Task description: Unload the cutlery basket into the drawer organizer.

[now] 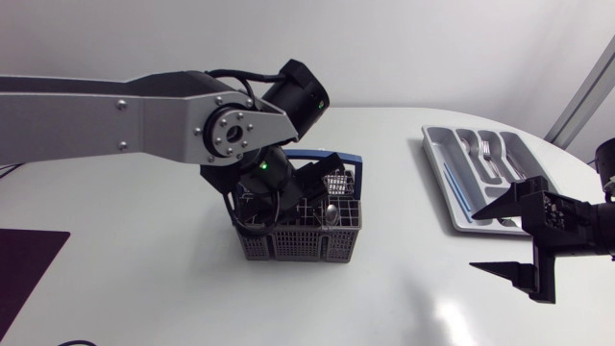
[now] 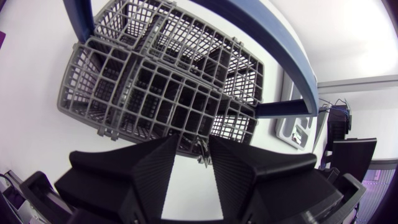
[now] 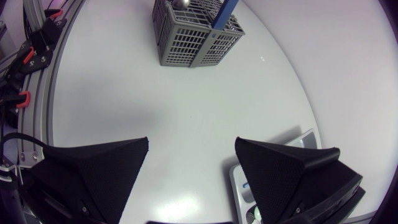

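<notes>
The white table (image 1: pixel 144 240) gleams under soft light — a dark patch (image 1: pixel 24 264) at one corner.

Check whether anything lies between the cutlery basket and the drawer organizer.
Nothing visible: only bare table separates cutlery basket from drawer organizer. The right gripper, open, sits beside the organizer's end.

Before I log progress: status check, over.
Left gripper open over cutlery basket. Right gripper open, empty, beside drawer organizer. Nothing blocking between them.
</notes>
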Available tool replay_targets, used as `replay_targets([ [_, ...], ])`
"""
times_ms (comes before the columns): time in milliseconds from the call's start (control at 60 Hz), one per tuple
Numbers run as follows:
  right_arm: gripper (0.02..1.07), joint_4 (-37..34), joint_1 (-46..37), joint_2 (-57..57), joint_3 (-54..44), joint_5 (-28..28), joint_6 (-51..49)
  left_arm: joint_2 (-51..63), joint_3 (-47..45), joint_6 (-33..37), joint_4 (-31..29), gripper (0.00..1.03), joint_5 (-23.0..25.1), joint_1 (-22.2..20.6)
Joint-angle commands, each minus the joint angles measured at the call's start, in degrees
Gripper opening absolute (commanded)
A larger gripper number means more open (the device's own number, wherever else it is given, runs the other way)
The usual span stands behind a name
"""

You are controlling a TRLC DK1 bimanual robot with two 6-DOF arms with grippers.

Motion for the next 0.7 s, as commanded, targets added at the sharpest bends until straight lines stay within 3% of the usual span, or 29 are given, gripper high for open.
replay_targets([
  [0, 1.02, -0.7, 0.4, -0.6, -1.6, -0.4, 0.7, 1.9, 2.6, -2.1, -0.5, 0.26, 0.7, 0.0],
  [250, 1.02, -0.5, 0.4, -0.7, -1.8, -0.5, 0.2, 3.3, 3.4, -2.2, -1.4, 0.26, 5.0, -0.2],
  [683, 1.02, 0.4, 0.7, -0.5, -2.5, -0.5, 0.1, 4.0, 4.2, -2.4, -1.6, 0.17, 5.0, -0.3],
])
